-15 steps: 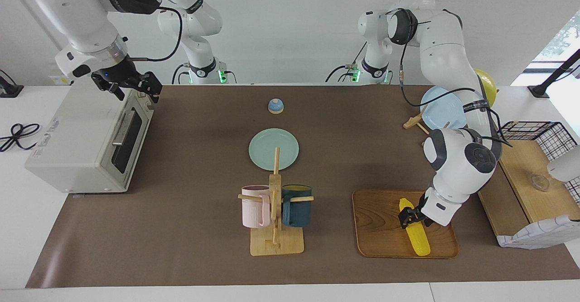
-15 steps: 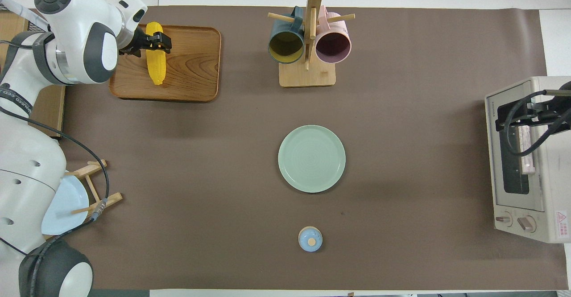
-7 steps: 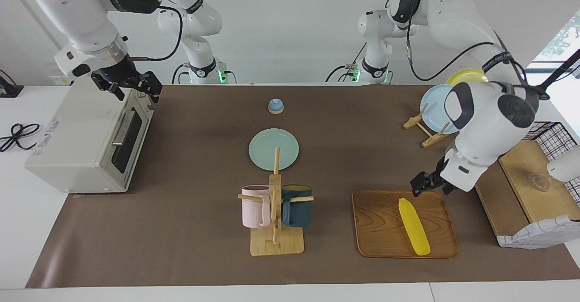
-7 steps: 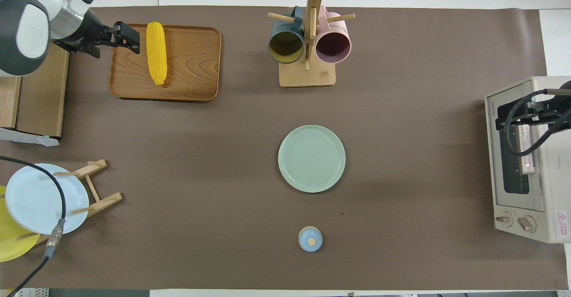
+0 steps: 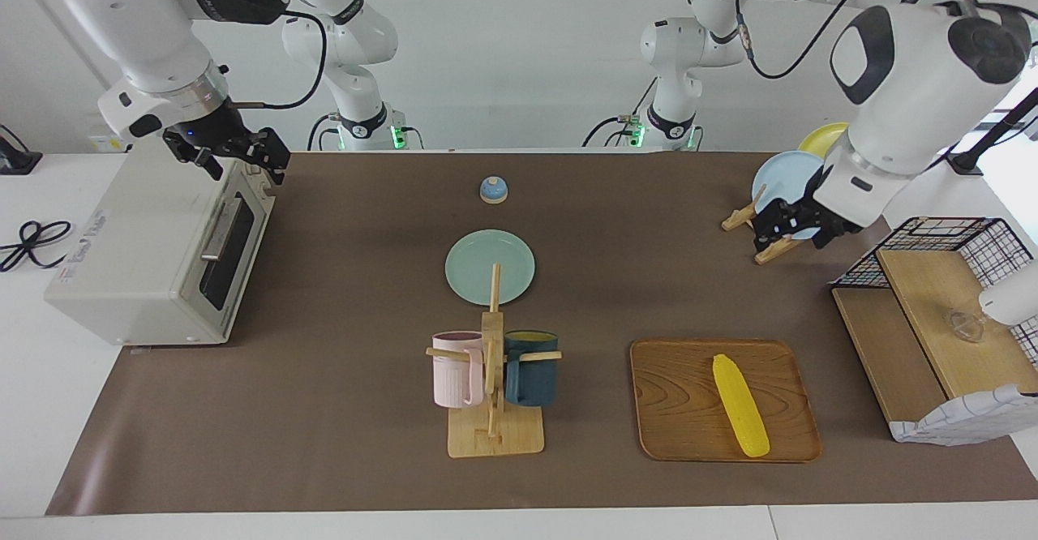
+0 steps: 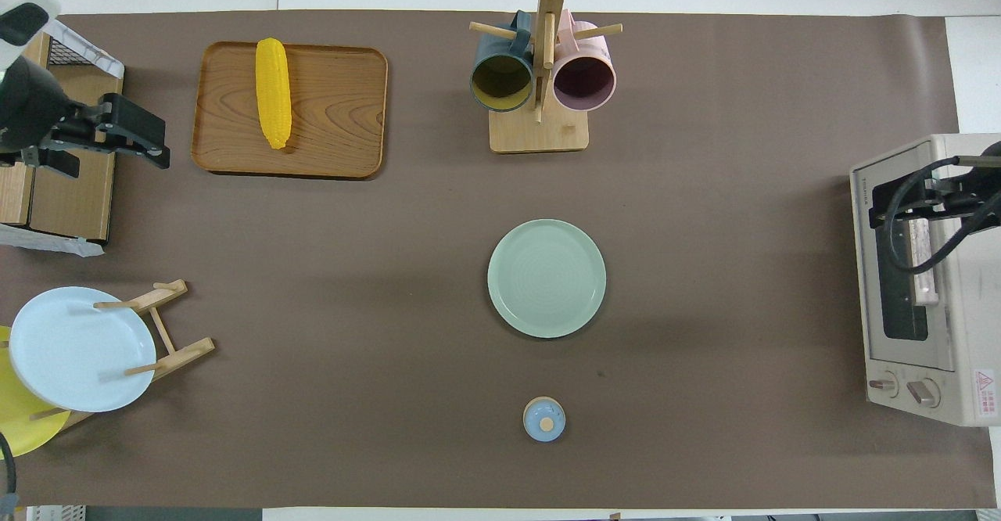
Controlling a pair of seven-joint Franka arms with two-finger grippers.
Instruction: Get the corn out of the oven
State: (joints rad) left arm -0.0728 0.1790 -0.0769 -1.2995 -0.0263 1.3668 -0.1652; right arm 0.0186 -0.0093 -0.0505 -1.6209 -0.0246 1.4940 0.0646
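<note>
The yellow corn lies on a wooden tray toward the left arm's end of the table; in the overhead view the corn lies near the middle of the tray. The off-white oven stands at the right arm's end with its glass door shut; it also shows in the overhead view. My left gripper is open and empty, up in the air over the mat's edge, apart from the corn. My right gripper is open at the top edge of the oven door.
A green plate lies mid-table. A wooden mug rack holds a pink and a dark blue mug. A small blue bell sits near the robots. A plate rack with a light blue plate and a wooden shelf with a wire basket stand at the left arm's end.
My left gripper let go of the corn on the tray, rose and drew back toward the plate rack. The corn stays on the tray. The right arm has not moved.
</note>
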